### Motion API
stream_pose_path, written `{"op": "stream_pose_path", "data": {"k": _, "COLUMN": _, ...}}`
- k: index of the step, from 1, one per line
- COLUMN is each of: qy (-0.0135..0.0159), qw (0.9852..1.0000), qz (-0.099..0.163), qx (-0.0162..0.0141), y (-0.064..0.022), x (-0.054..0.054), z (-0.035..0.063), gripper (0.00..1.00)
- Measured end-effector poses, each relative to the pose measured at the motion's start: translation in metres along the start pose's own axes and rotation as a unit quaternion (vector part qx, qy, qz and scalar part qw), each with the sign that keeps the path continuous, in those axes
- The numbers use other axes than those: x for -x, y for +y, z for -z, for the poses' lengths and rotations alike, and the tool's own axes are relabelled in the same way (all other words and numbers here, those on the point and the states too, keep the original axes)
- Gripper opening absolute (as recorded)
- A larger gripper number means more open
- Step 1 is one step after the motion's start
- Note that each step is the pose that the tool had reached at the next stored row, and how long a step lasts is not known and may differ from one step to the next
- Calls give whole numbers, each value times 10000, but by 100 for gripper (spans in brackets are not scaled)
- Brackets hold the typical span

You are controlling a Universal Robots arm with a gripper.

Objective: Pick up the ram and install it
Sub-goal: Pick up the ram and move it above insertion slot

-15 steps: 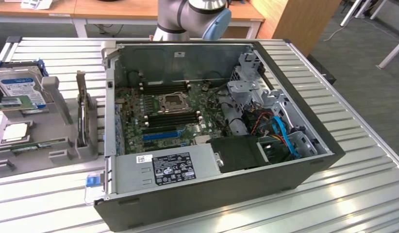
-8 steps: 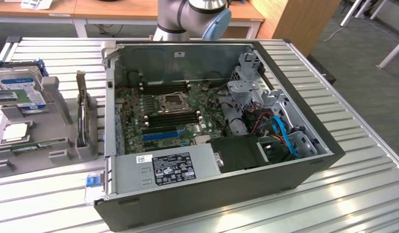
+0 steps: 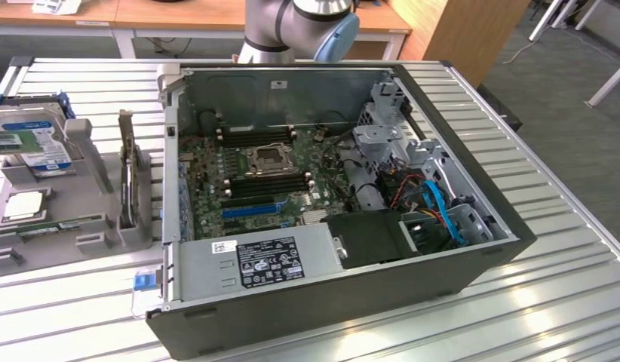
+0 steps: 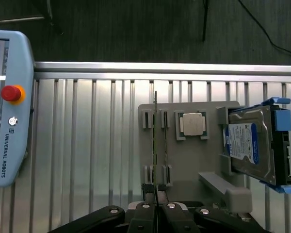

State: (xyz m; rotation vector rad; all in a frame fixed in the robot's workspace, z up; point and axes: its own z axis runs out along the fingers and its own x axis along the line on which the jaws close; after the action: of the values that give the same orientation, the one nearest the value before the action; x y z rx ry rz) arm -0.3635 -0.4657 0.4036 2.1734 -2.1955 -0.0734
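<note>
Gripper (image 4: pixel 156 208) fingers sit closed on the upright ram (image 4: pixel 155 141); a clean pick needs them centred, parallel to its edge.

There's the ram (image 3: pixel 128 170), a thin green stick held in the gripper above the grey holder (image 3: pixel 89 243), at the exterior view's left, beside the computer case (image 3: pixel 320 320).

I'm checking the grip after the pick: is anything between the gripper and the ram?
Nothing visible. The ram is held in the fingers above the gray holder, in line with the gripper. The processor and hard drive sit to one side, apart from it.
</note>
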Motion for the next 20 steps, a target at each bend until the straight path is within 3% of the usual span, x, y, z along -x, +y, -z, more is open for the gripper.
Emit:
{"op": "stream_pose_path", "data": {"k": 11, "qy": 0, "qw": 10000, "qz": 1, "qx": 0, "y": -14, "x": 0, "z": 21, "gripper": 12}}
{"op": "stream_pose_path", "data": {"k": 20, "qy": 0, "qw": 10000, "qz": 0, "qx": 3, "y": -154, "x": 1, "z": 30, "gripper": 12}}
